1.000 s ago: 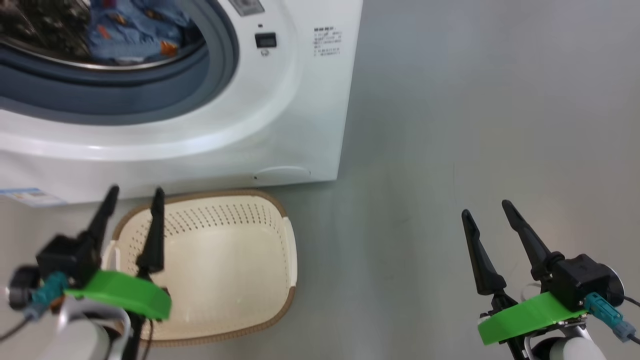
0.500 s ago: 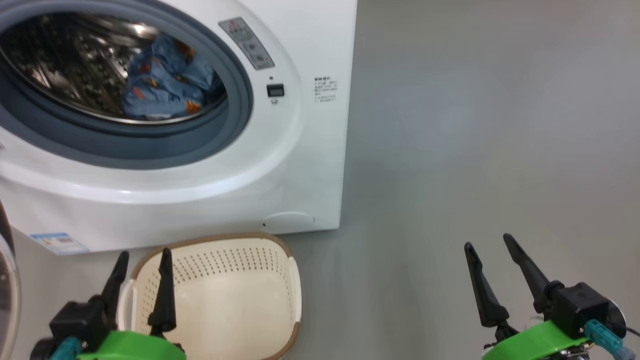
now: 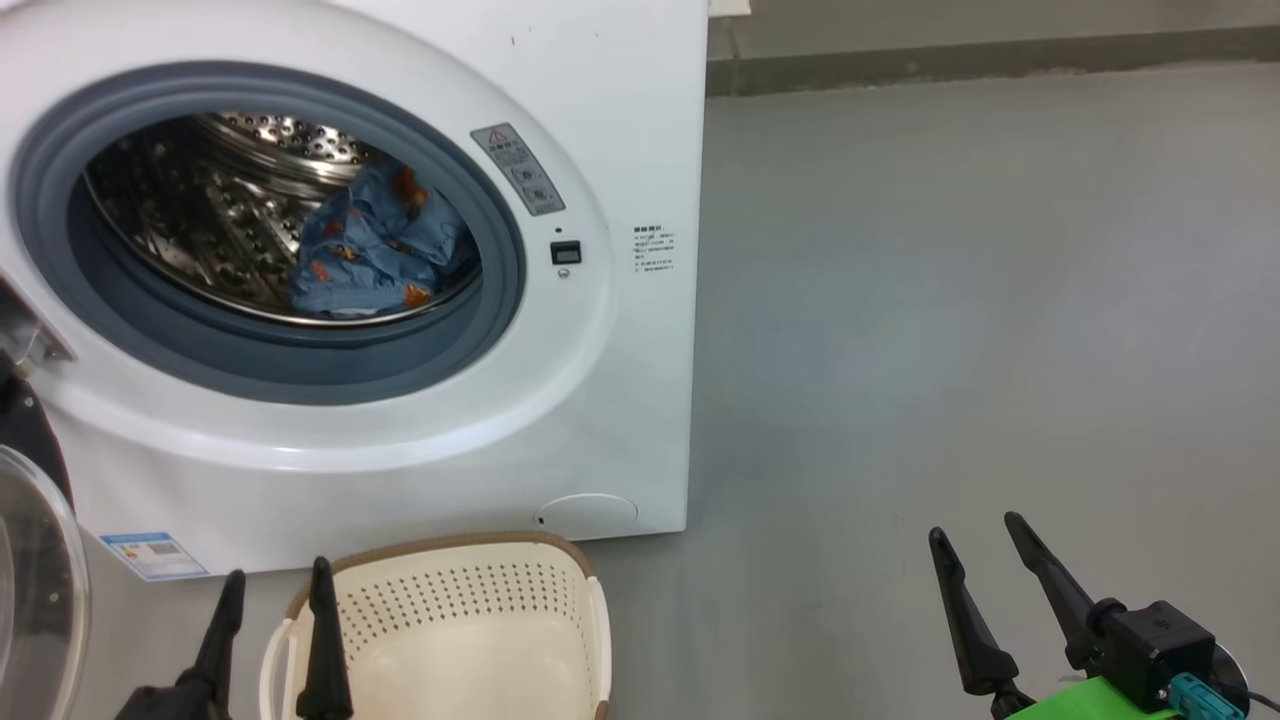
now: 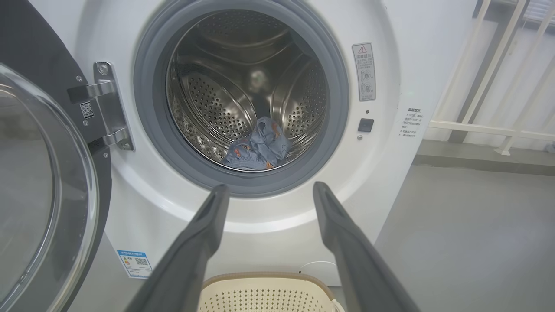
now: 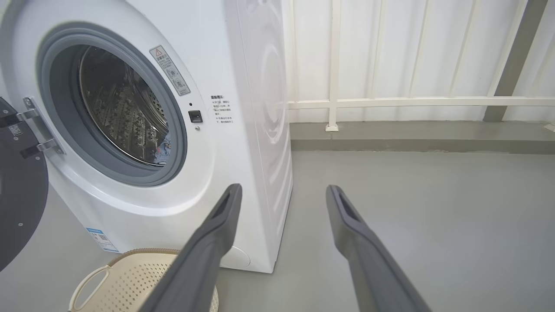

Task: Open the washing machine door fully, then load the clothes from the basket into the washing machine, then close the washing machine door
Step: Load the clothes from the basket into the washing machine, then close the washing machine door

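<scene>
The clothes (image 3: 370,250) lie in the steel drum (image 4: 225,99) of the washing machine (image 3: 620,120), and the basket (image 3: 450,600) on the floor in front of it looks empty as far as its visible part shows, so the loading seems done and closing appears to be what remains. That move turns on where the washing machine door (image 4: 43,182) stands. It hangs swung out from the hinge (image 4: 106,104) on the left side of the opening, with its glass bowl bulging toward the robot's side. It lies to the left of the left end effector (image 3: 276,575) and near it. The right end effector (image 3: 975,530) sits well apart, off past the machine's right side over bare floor. The left arm is therefore the nearer one. It would likely have to get round to the door's far face or its free edge and sweep it rightward about the upright hinge line toward the grey-blue ring. Both end effectors have their fingers spread apart and carry nothing. The left one points at the lower rim of the opening, above the basket.
</scene>
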{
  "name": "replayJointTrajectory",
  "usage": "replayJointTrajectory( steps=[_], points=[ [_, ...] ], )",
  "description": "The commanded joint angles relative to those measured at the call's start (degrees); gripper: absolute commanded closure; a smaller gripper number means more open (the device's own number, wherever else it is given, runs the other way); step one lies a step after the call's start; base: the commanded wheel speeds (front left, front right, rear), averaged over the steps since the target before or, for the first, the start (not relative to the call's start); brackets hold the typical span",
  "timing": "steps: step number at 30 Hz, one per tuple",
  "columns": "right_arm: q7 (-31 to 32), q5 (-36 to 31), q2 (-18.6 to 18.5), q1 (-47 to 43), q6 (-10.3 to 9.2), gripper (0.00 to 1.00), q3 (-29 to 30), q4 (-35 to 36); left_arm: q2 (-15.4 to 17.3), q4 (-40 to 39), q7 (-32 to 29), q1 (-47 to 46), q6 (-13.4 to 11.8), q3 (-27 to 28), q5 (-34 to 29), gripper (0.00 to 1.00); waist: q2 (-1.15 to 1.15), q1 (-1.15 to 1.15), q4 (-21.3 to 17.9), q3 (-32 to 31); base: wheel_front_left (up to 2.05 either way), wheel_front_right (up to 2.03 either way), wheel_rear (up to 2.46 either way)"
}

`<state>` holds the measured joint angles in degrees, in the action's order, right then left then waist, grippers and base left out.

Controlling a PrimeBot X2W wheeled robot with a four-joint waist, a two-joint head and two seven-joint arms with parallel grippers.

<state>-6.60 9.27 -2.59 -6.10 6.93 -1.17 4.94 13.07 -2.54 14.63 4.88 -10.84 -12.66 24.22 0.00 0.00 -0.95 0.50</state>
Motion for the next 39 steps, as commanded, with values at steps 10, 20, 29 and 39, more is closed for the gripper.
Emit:
replayJointTrajectory(
  steps=[10, 20, 29, 39],
  points=[
    [-0.7, 1.0, -0.3, 0.5, 0.56, 0.0, -1.8, 1.3, -5.2, 0.6, 0.4, 0.6, 6.3, 7.3, -6.0, 0.0, 0.0, 0.0, -0.3, -1.0, 0.0, 0.0, 0.0],
    [-1.0, 1.2, -0.3, 0.8, 0.56, 0.0, -2.0, 0.9, -7.7, 1.5, 0.4, 0.4, 9.5, 9.9, -8.7, 0.0, 0.0, 0.0, -0.5, -1.3, 0.0, 0.0, 0.0],
    [-1.1, 1.0, -0.3, 1.1, 0.56, 0.0, -2.2, 0.5, -9.1, 2.6, 0.4, 0.0, 11.3, 11.3, -10.0, 0.0, 0.0, 0.0, -0.6, -1.4, 0.0, 0.0, 0.0],
    [-1.2, 1.0, -0.3, 1.1, 0.56, 0.0, -2.5, 0.1, -9.8, 3.4, 0.4, -0.2, 12.5, 12.0, -10.5, 0.0, 0.0, 0.0, -0.7, -1.6, 0.0, 0.0, 0.0]
  ],
)
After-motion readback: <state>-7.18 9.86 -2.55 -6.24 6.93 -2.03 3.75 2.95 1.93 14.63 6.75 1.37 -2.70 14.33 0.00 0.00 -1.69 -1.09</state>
